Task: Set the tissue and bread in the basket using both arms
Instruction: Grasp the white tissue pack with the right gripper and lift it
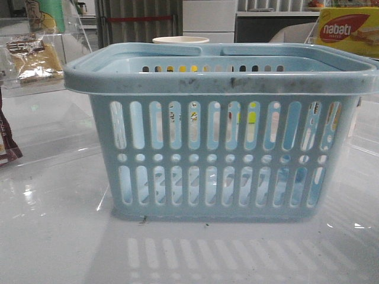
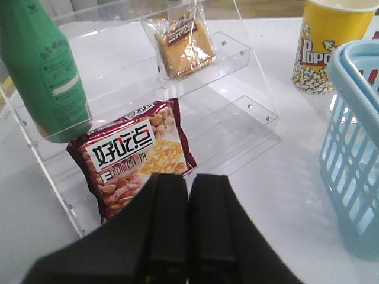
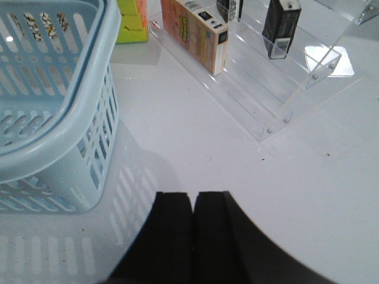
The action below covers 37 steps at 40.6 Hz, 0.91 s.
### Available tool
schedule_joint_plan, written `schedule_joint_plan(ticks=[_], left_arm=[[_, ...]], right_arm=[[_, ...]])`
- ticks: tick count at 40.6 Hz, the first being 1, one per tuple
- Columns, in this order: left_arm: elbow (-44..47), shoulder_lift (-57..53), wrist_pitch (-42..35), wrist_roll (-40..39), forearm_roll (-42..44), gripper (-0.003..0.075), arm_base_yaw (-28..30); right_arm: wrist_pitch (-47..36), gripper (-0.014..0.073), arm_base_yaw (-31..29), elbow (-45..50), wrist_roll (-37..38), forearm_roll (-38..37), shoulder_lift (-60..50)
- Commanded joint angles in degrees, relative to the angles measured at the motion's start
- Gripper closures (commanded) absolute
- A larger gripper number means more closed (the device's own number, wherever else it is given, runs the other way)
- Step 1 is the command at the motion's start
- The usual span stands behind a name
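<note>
The light blue basket point(image 1: 219, 148) fills the middle of the front view and looks empty through its slots. It also shows in the left wrist view point(image 2: 355, 142) and the right wrist view point(image 3: 53, 100). The bread point(image 2: 182, 44), a clear pack with a brown-and-white label, leans on the upper step of a clear shelf, also visible in the front view point(image 1: 35, 59). The tissue point(image 3: 281, 26), a small black-and-white pack, stands on another clear shelf. My left gripper point(image 2: 188, 183) is shut and empty, short of the shelf. My right gripper point(image 3: 193, 201) is shut and empty over bare table beside the basket.
The left clear shelf point(image 2: 249, 112) also holds a green bottle point(image 2: 41, 71) and a dark red snack packet point(image 2: 133, 157). A popcorn cup point(image 2: 328, 44) stands near the basket. The right clear shelf point(image 3: 296, 89) holds an orange box point(image 3: 195, 32). A nabati box point(image 1: 349, 29) is far right.
</note>
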Motion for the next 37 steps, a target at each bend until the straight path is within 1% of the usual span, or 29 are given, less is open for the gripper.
schedule_joint_plan(ticks=[1, 6, 12, 14, 16, 17, 19, 21, 22, 23, 25, 27, 32, 37], left_arm=[[-2.1, 1.7, -4.1, 0.0, 0.0, 0.0628, 0.1], [-2.1, 2.8, -4.3, 0.0, -0.1, 0.0628, 0.1], [-2.1, 3.2, -1.2, 0.0, -0.1, 0.0628, 0.1], [-2.1, 3.2, -0.4, 0.0, -0.1, 0.0619, 0.1], [-2.1, 3.2, 0.1, 0.0, 0.1, 0.0582, 0.1], [-2.1, 3.2, 0.4, 0.0, 0.1, 0.0544, 0.1], [-2.1, 3.2, 0.5, 0.0, 0.2, 0.0437, 0.1], [-2.1, 3.2, 0.6, 0.0, 0.2, 0.0333, 0.1], [-2.1, 3.2, 0.6, 0.0, 0.2, 0.0293, 0.1], [-2.1, 3.2, 0.5, 0.0, 0.2, 0.0251, 0.1], [-2.1, 3.2, 0.4, 0.0, 0.2, 0.0207, 0.1], [-2.1, 3.2, 0.2, 0.0, 0.2, 0.0201, 0.1], [-2.1, 3.2, 0.2, 0.0, 0.2, 0.0216, 0.1], [-2.1, 3.2, 0.2, 0.0, 0.2, 0.0241, 0.1]], right_arm=[[-3.9, 0.0538, -0.1, -1.9, 0.0, -0.4, 1.7], [-3.5, 0.0538, -0.1, -1.9, 0.0, -0.4, 2.0], [-3.3, 0.0533, -0.1, -1.9, 0.0, -0.4, 2.3], [-3.1, 0.0515, -0.1, -1.9, 0.0, -0.4, 2.3], [-3.0, 0.0456, -0.1, -1.9, 0.0, -0.4, 2.3], [-3.0, 0.0406, -0.1, -1.9, 0.0, -0.4, 2.3], [-3.0, 0.0298, -0.1, -1.9, 0.0, -0.4, 2.3], [-3.2, 0.0171, -0.1, -1.9, 0.0, -0.4, 2.3], [-3.2, 0.0119, -0.1, -1.9, 0.0, -0.4, 2.3], [-3.2, 0.0087, -0.1, -1.9, 0.0, -0.4, 2.3], [-3.3, 0.0039, -0.1, -1.9, 0.0, -0.4, 2.3], [-3.7, 0.0032, -0.1, -1.9, 0.0, -0.4, 2.3], [-5.8, 0.0034, -0.1, -2.6, 0.1, -1.6, 3.3], [-5.2, 0.0034, -2.2, -6.8, 0.1, -2.4, 7.6]])
